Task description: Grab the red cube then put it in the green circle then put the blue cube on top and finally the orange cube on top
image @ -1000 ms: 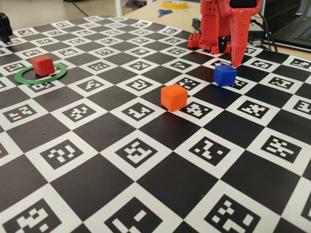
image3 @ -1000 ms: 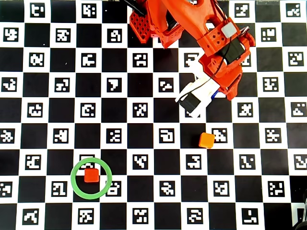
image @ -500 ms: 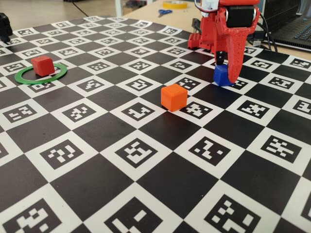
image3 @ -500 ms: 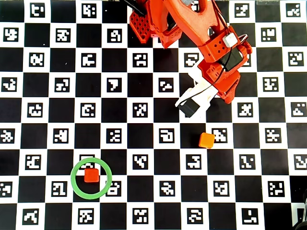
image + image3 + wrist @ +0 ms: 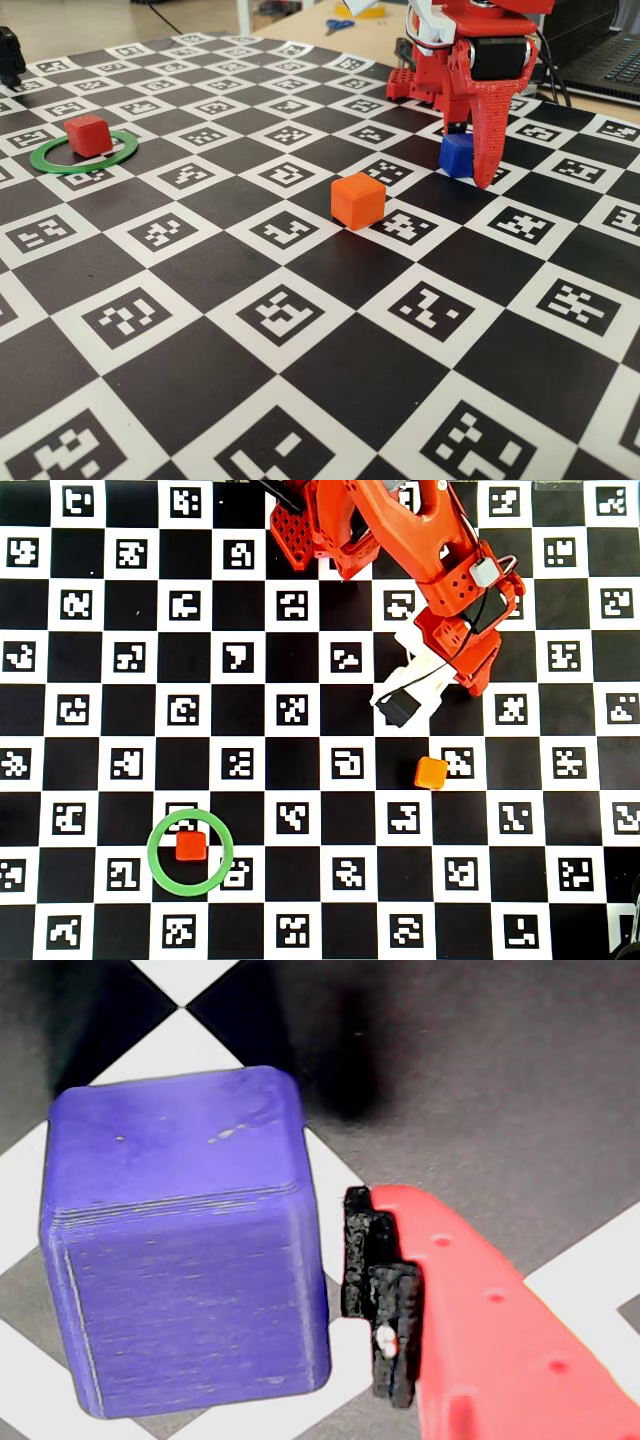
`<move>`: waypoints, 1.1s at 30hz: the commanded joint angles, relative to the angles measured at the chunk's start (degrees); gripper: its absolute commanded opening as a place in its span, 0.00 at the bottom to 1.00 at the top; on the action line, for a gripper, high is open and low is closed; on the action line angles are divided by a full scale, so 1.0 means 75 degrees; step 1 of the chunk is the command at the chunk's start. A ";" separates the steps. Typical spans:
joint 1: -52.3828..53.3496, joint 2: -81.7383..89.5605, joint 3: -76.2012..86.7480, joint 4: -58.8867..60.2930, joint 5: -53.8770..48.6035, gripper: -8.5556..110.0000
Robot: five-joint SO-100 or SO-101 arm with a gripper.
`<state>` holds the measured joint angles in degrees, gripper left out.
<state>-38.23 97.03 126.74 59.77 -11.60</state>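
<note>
Blue cube (image 5: 185, 1245) sits on the checkered bench (image 5: 300, 400), the hand (image 5: 470, 160) spread around it, one finger pad (image 5: 385, 1295) just beside it; red cube (image 5: 190, 846) inside the green circle (image 5: 155, 865).

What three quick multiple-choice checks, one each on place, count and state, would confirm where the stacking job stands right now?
1. Where is the red cube?
A. inside the green circle
B. beside the orange cube
C. in the pincer

2. How many cubes are stacked on the red one?
A. two
B. one
C. none

3. The blue cube is:
A. in the ring
B. on the board by the pincer
C. on the orange cube

Answers: 1 A, the overhead view shows it ringed; 2 C, its top is bare; 3 B, the wrist view shows it on the checkerboard beside a finger pad.
</note>
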 commanded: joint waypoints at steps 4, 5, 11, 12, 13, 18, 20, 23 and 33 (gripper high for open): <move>-0.0105 0.0012 -0.0059 -0.0117 0.0070 0.38; -0.0105 0.0012 -0.0047 -0.0129 0.0070 0.37; -0.0105 0.0012 -0.0035 -0.0199 0.0023 0.28; -0.0105 0.0012 -0.0035 -0.0211 0.0035 0.27; -0.0094 0.0012 -0.0035 -0.0211 0.0035 0.24; -0.0082 0.0094 -0.0035 -0.0211 0.0152 0.16; -0.0082 0.0141 -0.0035 -0.0164 0.0199 0.14; -0.0105 0.0199 -0.0141 0.0047 0.0223 0.13; 0.0422 0.0762 -0.1313 0.1629 -0.0047 0.11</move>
<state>-37.44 97.65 124.45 67.76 -10.90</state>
